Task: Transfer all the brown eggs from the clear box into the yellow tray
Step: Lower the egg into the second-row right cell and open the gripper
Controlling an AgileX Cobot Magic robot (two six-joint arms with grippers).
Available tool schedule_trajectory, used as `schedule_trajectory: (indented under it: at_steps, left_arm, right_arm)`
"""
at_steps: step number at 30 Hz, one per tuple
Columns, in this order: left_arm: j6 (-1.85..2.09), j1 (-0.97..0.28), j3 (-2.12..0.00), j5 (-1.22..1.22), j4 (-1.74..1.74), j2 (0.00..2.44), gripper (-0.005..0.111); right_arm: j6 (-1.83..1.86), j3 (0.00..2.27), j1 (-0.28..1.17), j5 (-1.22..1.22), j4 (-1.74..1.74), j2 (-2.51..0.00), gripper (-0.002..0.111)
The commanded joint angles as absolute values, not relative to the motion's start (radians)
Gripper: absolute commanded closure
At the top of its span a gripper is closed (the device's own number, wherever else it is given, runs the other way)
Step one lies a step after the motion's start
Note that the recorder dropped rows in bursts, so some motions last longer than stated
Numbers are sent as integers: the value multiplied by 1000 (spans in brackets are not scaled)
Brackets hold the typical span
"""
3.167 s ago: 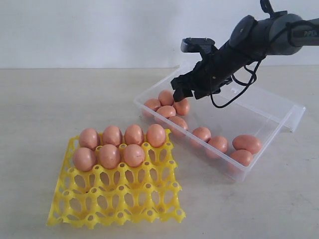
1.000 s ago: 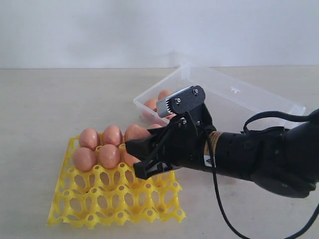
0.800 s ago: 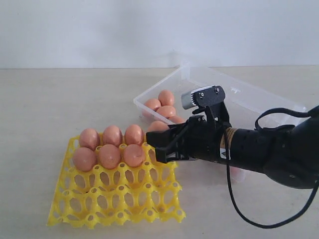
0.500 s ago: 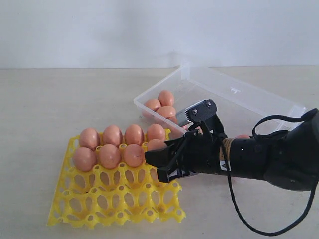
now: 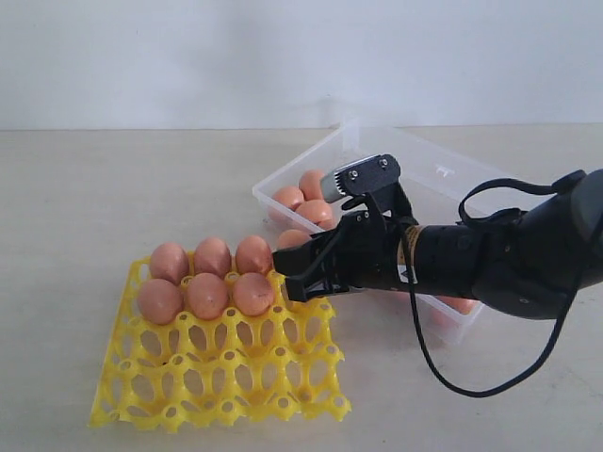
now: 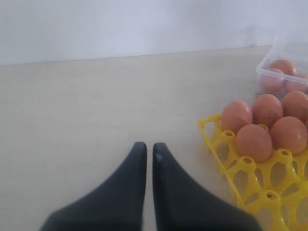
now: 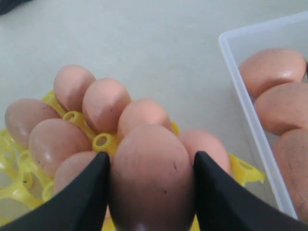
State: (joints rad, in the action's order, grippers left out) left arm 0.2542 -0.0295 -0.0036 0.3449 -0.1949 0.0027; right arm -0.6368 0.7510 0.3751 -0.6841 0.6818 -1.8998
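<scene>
The yellow tray [image 5: 221,377] lies at the front left and holds several brown eggs [image 5: 205,294] in its two far rows. My right gripper [image 5: 288,276] hangs over the tray's right edge, beside the second row. It is shut on one brown egg [image 7: 150,185], which fills the gap between the right gripper's [image 7: 151,161] fingers. The clear box [image 5: 528,193] stands behind at the right with more brown eggs [image 5: 314,185] inside. In the left wrist view my left gripper [image 6: 146,150] is shut and empty over bare table, left of the tray [image 6: 240,180]. It is outside the exterior view.
The right arm's body and a black cable loop [image 5: 452,377] stretch across the box's front wall. The beige table [image 5: 85,188] spreads left of and behind the tray. The tray's two near rows of cups [image 5: 188,400] hold nothing.
The right gripper left the box with an egg and swung across to the tray's right edge. In the last half second it rose slightly.
</scene>
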Motion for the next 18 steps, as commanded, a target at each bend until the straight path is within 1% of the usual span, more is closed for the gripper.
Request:
schedule_trajectory:
  at_steps: [1, 18]
  left_arm:
    - [256, -34, 0, 341, -194, 0, 103]
    - [256, -34, 0, 341, -194, 0, 103]
  right_arm:
    - [-647, 757, 368, -668, 723, -1898, 82]
    - [-646, 757, 368, -691, 771, -1898, 82]
